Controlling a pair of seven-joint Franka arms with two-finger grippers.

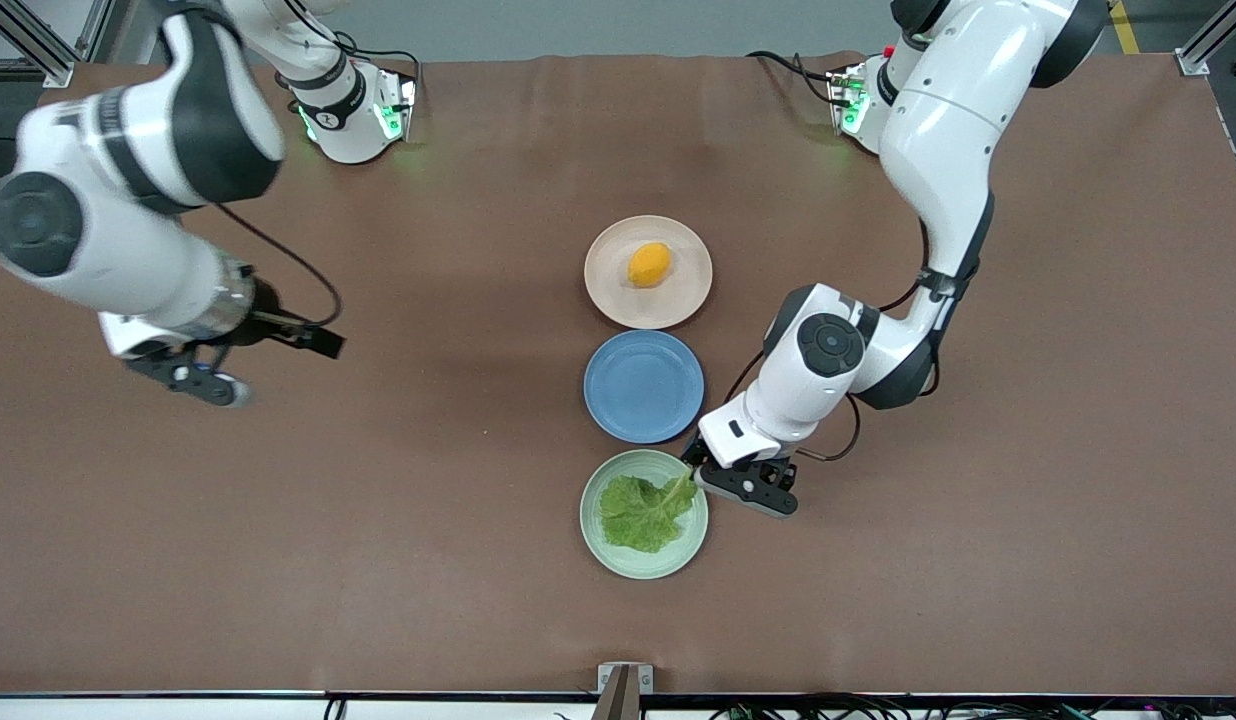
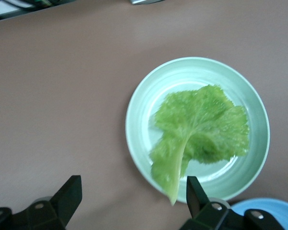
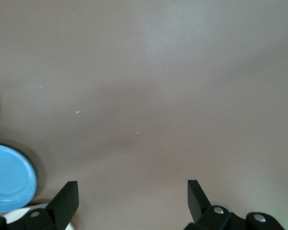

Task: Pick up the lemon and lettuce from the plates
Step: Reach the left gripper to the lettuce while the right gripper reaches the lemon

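Hovering over the brown matte surface [image 1: 428, 500], my left pincer [image 1: 740, 482] hung just beside the rim of the round pale mint green plate [image 1: 618, 555], on the side toward the left arm's end. Its two black fingers [image 2: 196, 194] were spread wide and held nothing. In the left wrist view the pale stem tip of the crinkled green lettuce leaf [image 2: 201, 127] reached the plate's rim just next to one finger, though I could not tell whether they touched. The leaf itself lay flat in the mint plate [image 2: 139, 105], its frilled blade over the middle and its rib running out toward my left pincer.

That plate was the nearest to the front camera of three in a row. Next farther sat a round blue plate [image 1: 644, 386], bare, its edge also showing at the corner of the left wrist view. Farthest stood the round beige-pink plate [image 1: 618, 300], and the small oval yellow-orange lemon [image 1: 649, 264] rested near its centre, untouched.

My right pincer [image 1: 193, 378] was moving over bare surface toward the right arm's end, well apart from all three plates. The right wrist view showed its fingers [image 3: 67, 196] parted and gripping nothing, with the brown surface beneath, a slice of the blue plate [image 3: 9, 177] at the edge and a bit of the beige-pink plate's rim behind one finger.
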